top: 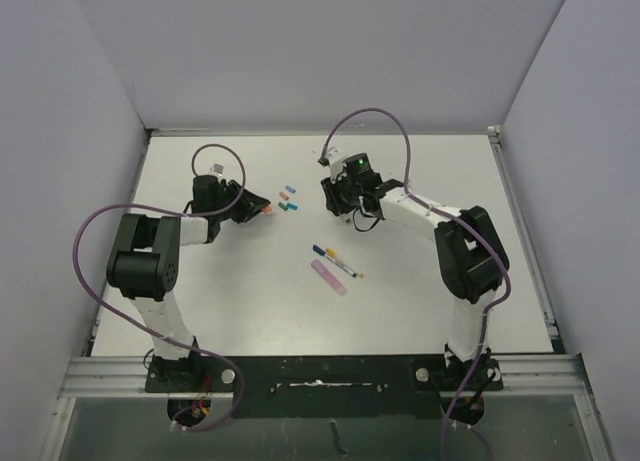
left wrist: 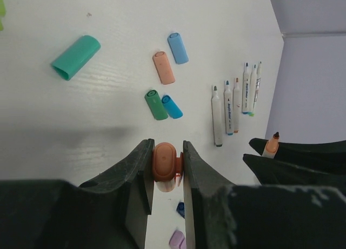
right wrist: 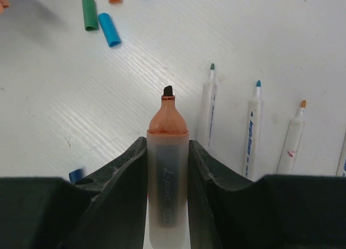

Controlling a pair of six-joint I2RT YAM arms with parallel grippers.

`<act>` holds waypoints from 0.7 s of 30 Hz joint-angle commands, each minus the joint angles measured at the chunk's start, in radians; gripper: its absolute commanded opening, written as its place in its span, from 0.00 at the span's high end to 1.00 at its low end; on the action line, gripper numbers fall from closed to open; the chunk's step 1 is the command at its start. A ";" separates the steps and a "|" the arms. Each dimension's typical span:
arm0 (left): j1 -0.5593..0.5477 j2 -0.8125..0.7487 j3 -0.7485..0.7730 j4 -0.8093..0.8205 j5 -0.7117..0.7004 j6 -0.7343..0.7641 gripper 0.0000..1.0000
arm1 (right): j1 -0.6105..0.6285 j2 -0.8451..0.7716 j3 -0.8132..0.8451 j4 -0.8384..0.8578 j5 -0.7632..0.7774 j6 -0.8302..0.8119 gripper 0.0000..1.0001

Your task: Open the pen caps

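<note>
print on held pen body, blue print on loose pens; illegible

You have little room between the left gripper and the right gripper: loose caps lie scattered across that gap. A row of uncapped pens lies just beyond the right fingers. Nearer, two pens and a pink marker occupy the middle. The table is open near left, near right and along the far edge.
</note>
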 commanded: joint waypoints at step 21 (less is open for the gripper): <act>0.002 0.065 -0.019 0.032 -0.033 0.008 0.73 | 0.054 0.180 0.145 0.079 -0.001 -0.016 1.00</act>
